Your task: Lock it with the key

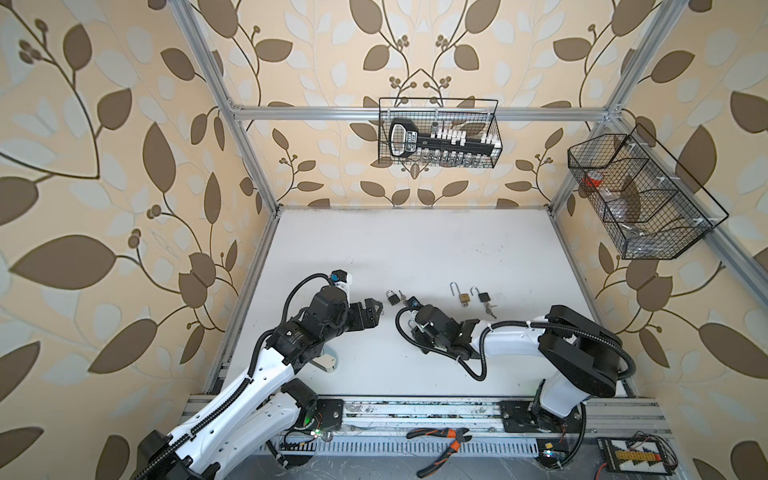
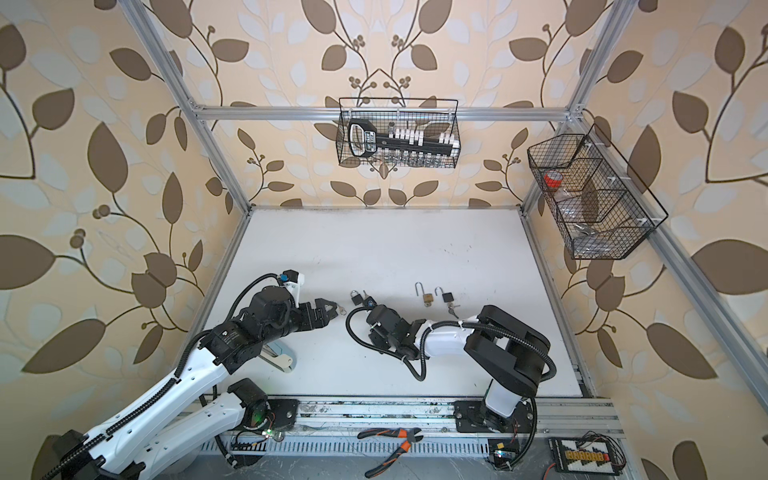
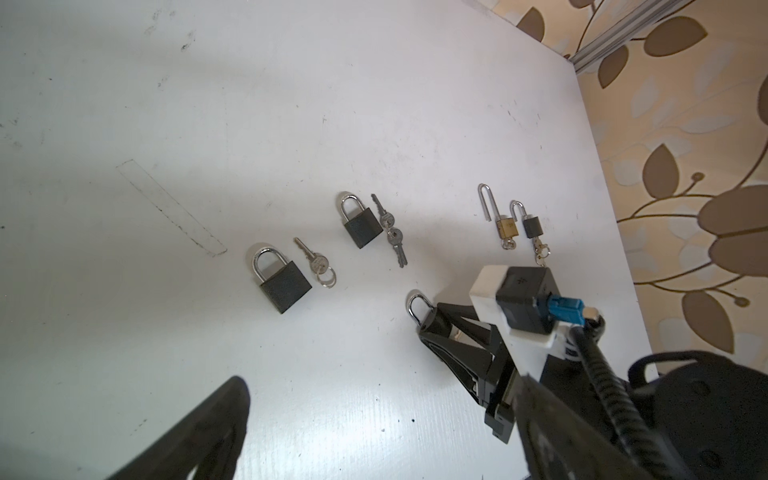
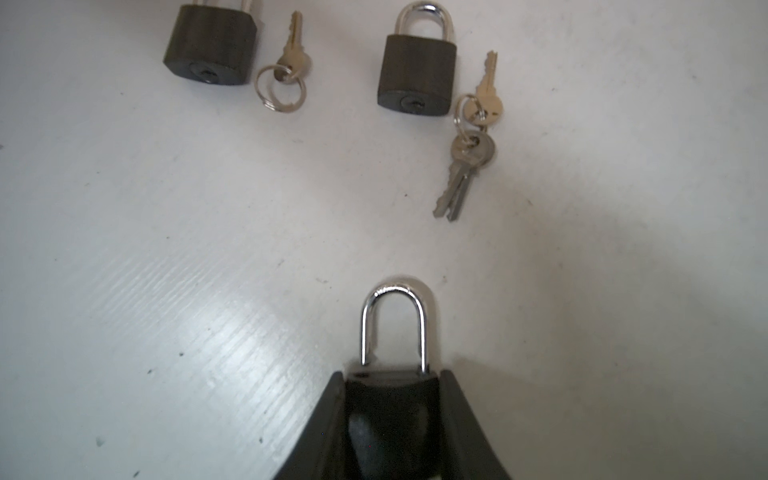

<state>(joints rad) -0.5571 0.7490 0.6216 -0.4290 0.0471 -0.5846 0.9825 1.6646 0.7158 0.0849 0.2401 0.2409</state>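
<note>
My right end effector was clamped on the padlock body, low on the tabletop. My left end effector stood apart, empty. Steadying step, I judged; next, it needed 1 key fetched and lined up with the keyway.

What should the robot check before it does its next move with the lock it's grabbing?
1. Black padlock with silver shackle sits inside the right gripper: ok.
2. Grip firm enough to lift: cannot tell.
3. Shackle fully pushed in: cannot tell.
4. Left gripper open and empty: ok.
5. Bunch of silver and brass keys lying clear of both grippers: ok.
</note>
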